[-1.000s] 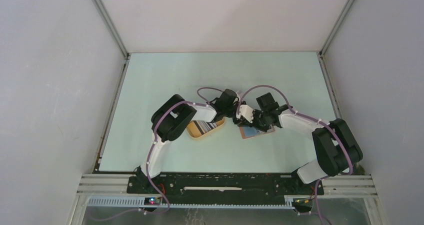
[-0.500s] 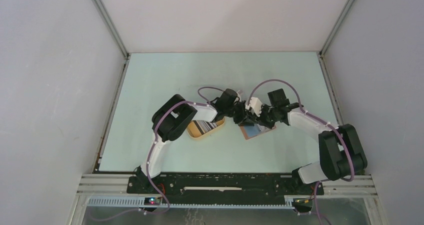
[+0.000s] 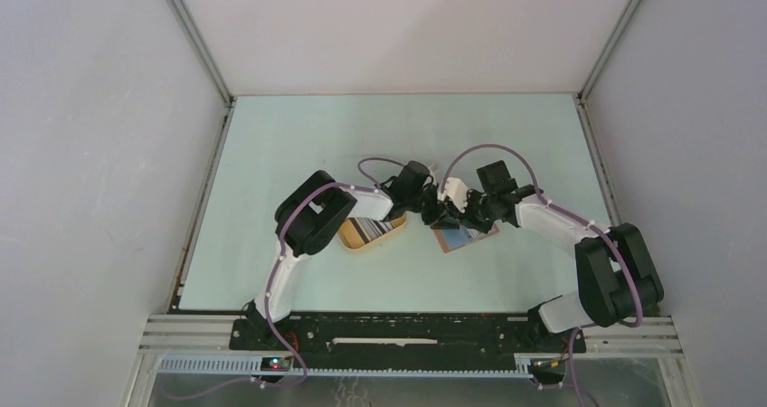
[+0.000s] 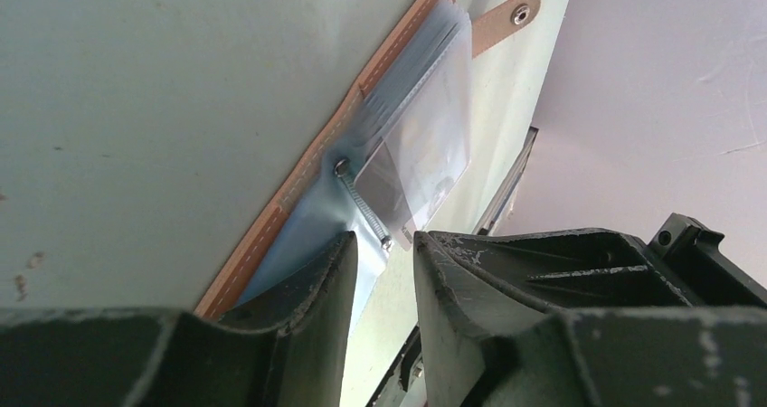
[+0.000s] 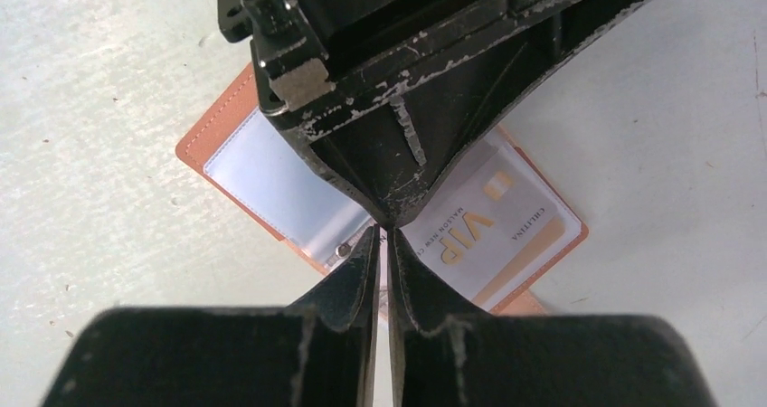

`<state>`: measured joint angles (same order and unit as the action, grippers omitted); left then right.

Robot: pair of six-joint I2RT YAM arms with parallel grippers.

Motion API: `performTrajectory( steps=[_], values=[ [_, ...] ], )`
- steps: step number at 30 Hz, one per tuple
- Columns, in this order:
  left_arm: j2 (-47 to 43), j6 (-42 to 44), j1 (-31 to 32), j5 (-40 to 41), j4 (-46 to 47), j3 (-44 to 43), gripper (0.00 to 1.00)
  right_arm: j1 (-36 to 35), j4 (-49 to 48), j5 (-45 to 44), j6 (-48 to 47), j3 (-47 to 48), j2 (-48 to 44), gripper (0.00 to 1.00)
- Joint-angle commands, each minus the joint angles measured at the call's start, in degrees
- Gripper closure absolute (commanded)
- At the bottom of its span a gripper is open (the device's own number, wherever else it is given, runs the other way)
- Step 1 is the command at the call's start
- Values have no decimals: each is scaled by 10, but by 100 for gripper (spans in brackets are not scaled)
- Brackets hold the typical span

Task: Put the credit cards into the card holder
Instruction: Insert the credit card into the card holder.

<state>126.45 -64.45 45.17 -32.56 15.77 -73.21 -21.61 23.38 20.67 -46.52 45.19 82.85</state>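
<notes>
At table centre the card holder point(image 3: 466, 239) lies open, long axis left to right; above its spine the left gripper point(image 4: 384, 240), narrowly parted, meets the right gripper point(image 5: 383, 235), almost closed. The credit cards point(image 3: 366, 230) sit leftward in the yellow tray point(image 3: 355, 242), nearest the left arm.

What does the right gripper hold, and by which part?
The right gripper pinches the edge of a thin sheet over the card holder; sleeve or card, I cannot tell.

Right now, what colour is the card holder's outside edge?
Orange-brown, with lighter stitching: the card holder shows best in the right wrist view.
</notes>
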Motion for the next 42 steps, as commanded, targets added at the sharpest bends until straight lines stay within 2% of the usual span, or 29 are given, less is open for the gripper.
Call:
performTrajectory(
  steps=[1,10,15,22,25,28,42],
  values=[
    [7,10,7,7,-14,3,60,-30,-16,5,13,10,27,87],
    [-32,-8,-3,35,47,47,63,-10,8,78,6,10,12,87],
    [-41,-9,-4,42,51,57,71,-11,13,88,-1,10,15,88],
    [-45,-10,-5,46,64,70,89,6,15,92,6,13,14,88],
    [-45,-5,-5,51,52,69,96,5,15,78,1,13,24,88],
    [-45,5,-6,56,32,65,98,-3,0,51,9,13,36,88],
    [-34,20,-5,63,1,58,100,-15,-58,-64,51,18,54,89]
  ],
)
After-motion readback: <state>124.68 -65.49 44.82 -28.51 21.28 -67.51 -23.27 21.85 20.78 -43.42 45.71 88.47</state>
